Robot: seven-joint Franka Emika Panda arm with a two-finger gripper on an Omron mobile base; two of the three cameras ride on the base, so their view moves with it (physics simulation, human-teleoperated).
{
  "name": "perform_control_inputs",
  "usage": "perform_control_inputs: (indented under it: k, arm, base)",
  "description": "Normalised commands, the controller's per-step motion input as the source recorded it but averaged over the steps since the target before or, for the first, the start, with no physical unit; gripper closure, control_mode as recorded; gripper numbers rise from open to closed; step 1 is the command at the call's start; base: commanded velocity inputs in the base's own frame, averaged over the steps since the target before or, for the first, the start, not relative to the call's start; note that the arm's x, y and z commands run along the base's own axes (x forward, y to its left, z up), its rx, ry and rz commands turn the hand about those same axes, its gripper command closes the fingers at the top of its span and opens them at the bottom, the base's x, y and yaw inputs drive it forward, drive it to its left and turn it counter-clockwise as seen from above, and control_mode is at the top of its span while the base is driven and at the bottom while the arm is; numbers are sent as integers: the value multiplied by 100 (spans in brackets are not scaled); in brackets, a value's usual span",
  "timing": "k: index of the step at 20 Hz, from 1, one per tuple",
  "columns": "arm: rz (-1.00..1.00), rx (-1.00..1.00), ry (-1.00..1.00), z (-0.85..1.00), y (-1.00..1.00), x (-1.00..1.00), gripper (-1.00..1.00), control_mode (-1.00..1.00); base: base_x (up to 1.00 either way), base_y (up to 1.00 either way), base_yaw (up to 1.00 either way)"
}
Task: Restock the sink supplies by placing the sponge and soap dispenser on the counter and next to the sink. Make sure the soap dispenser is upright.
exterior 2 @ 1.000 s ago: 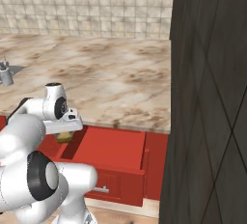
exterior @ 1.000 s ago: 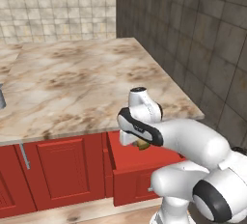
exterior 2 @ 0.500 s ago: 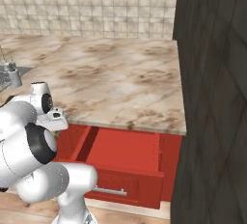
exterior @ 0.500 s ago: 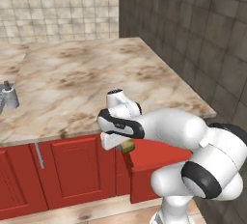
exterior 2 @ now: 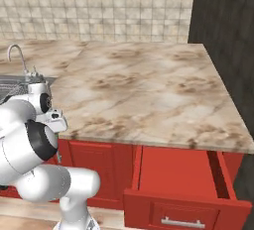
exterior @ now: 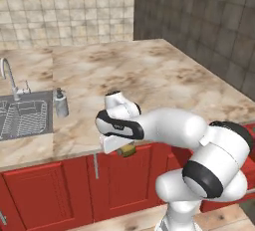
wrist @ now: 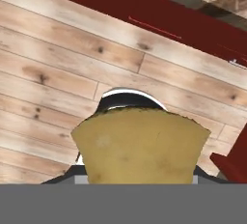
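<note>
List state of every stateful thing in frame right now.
sponge: held in the gripper, off the counter, in front of the cabinet fronts
gripper: shut on sponge
soap dispenser: upright on the counter, beside the sink
drawer: pulled open
cabinet doors: closed
faucet: no water seen running

the beige marble-patterned stone table (exterior: 149, 75) with brown veins looks polished and smooth. the rectangular grey metal sink (exterior: 25, 118) has a dull sheen, and its thin chrome faucet (exterior: 11, 78) is shiny. the tan, porous-looking sponge block (wrist: 140, 146) is matt. the floor (wrist: 53, 68) is pale, grained wood planks. the red cabinet fronts (exterior: 119, 182) look smooth and painted.
</note>
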Motion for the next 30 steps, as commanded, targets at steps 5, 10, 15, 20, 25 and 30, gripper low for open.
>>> perform_control_inputs:
  k: [5, 10, 15, 20, 25, 30]
  arm:
    - [0, 0, 0, 0, 0, 0, 100, 100]
    - [0, 0, 0, 0, 0, 0, 100, 100]
    - [-2, 0, 3, 0, 0, 54, 100, -100]
    - [-4, 0, 9, -18, 0, 83, 100, -100]
    - [-4, -3, 2, -39, 34, 57, 100, -100]
    - [-6, -7, 0, -42, 35, 31, 100, -100]
  base:
    - [56, 100, -16]
    - [42, 74, -13]
    - [23, 17, -3]
    - [0, 0, 0]
    - [0, 0, 0]
    - [0, 0, 0]
